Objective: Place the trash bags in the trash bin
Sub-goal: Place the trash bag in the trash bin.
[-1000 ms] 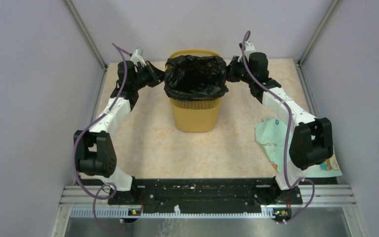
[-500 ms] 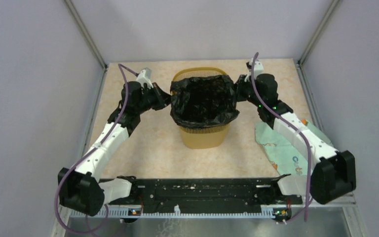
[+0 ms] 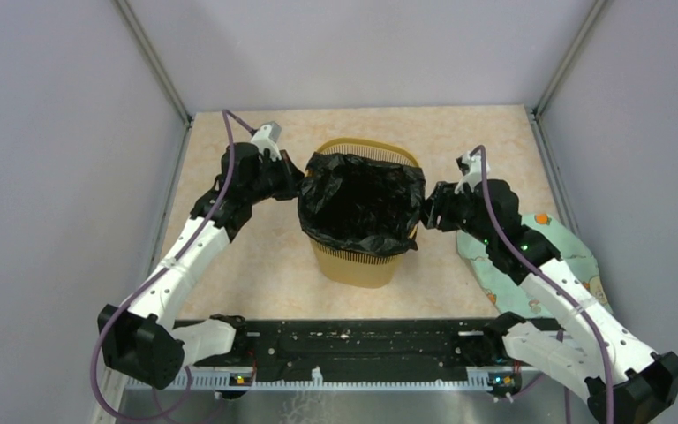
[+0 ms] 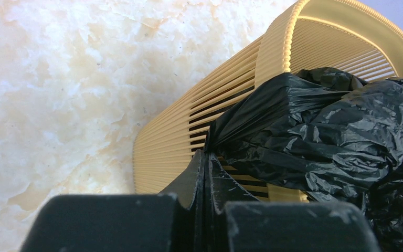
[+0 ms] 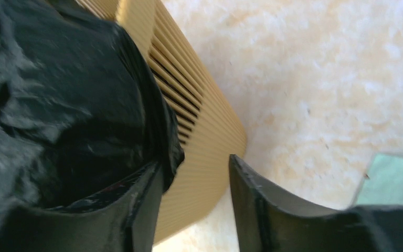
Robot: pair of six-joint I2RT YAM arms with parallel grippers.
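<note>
The mustard-yellow trash bin [image 3: 354,266] stands mid-table with the black trash bag [image 3: 362,199] spread open in its mouth. The bag folds over the near and side rims; the far rim [image 3: 366,145] is bare. My left gripper [image 3: 295,185] is at the bin's left side, shut on the bag's edge. In the left wrist view its fingertips [image 4: 205,157] pinch the black plastic [image 4: 320,126] against the slotted wall [image 4: 189,131]. My right gripper [image 3: 425,216] is at the bin's right side, open. In the right wrist view the right gripper [image 5: 197,178] has the bin wall [image 5: 199,131] and the table top behind its gap, and the bag [image 5: 57,105] lies against its left finger.
A pale green patterned cloth [image 3: 565,256] lies on the table under the right forearm, and its corner [image 5: 393,181] shows in the right wrist view. Grey walls enclose the table on three sides. The black mounting rail [image 3: 362,340] runs along the near edge.
Both grippers have come toward the near edge, and the bin and bag came with them. The right gripper was shut on the bag's right edge and has opened, letting it go.
</note>
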